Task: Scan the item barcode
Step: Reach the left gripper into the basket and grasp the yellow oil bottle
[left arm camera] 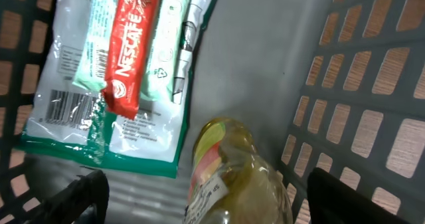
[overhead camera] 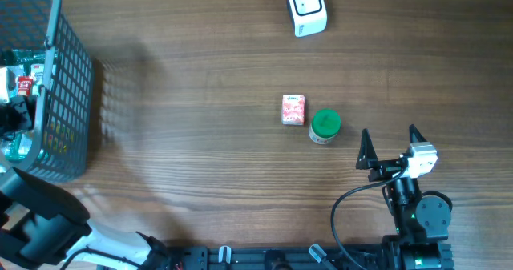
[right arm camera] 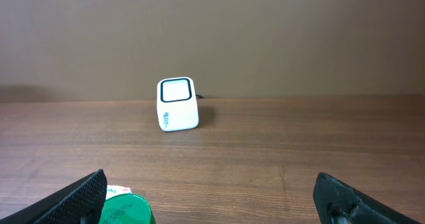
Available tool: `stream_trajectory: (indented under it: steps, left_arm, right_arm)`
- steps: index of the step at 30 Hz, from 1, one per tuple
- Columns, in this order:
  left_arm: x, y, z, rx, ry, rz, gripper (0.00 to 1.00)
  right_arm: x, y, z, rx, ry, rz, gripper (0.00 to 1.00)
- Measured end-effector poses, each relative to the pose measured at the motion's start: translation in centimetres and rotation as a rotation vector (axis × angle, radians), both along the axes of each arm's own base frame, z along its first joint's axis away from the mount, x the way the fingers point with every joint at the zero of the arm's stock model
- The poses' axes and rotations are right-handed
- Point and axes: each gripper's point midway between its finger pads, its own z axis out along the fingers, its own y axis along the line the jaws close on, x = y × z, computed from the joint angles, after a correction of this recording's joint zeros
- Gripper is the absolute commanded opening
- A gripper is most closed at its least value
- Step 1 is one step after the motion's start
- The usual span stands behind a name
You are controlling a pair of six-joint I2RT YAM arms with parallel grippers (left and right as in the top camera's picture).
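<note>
in the basket (overhead camera: pixel 68 102) at 9 o'clock on the desk (overhead camera: pixel 200 142) the left fingers (left arm camera: pixel 83 197) stand apart either side of a yellowish bottle (left arm camera: pixel 229 171), clear of it, while the right fingers (overhead camera: pixel 366 150) gape empty at 4 o'clock, scanner (overhead camera: pixel 306 8) at 1 o'clock

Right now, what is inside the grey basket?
In the basket: a red Nescafé stick lying on a green-and-white packet, and a yellowish bottle beside them. Whatever lies beneath the packet is covered.

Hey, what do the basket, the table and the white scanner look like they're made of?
Basket: likely moulded grey plastic, matte, uniform grid walls. Table: wood or wood-look laminate, grain streaks. Scanner: smooth white plastic, glossy dark-framed window.
</note>
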Motion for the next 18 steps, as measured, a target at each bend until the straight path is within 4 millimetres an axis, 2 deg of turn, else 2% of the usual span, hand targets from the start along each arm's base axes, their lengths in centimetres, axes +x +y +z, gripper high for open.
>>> stream_trajectory:
  steps: [2,5,7,9,11,15,17,18]
  left_arm:
    - [0.0,0.0,0.0,-0.002,-0.002,-0.005,0.73]
    - [0.0,-0.1,-0.4,-0.009,0.005,-0.012,0.7]
    - [-0.2,-0.4,-1.5,-0.02,0.015,-0.013,0.69]
    - [-0.5,-0.7,-2.5,-0.034,0.028,-0.013,0.6]
    - [-0.3,-0.5,-2.6,-0.024,0.021,-0.019,0.5]
    - [0.2,-0.1,-2.5,-0.008,0.001,-0.021,0.49]
    - [0.2,-0.1,-2.5,-0.007,0.0,-0.021,0.41]
    - [0.2,-0.1,-2.5,-0.007,0.0,-0.021,0.4]
  right_arm:
    - [0.0,0.0,0.0,0.0,0.0,0.0,1.0]
    - [0.0,0.0,0.0,0.0,0.0,0.0,1.0]
    - [0.0,0.0,0.0,0.0,0.0,0.0,1.0]
    - [0.0,0.0,0.0,0.0,0.0,0.0,1.0]
    - [0.0,0.0,0.0,0.0,0.0,0.0,1.0]
    - [0.0,0.0,0.0,0.0,0.0,0.0,1.0]
    - [0.0,0.0,0.0,0.0,0.0,0.0,1.0]
    - [0.0,0.0,0.0,0.0,0.0,0.0,1.0]
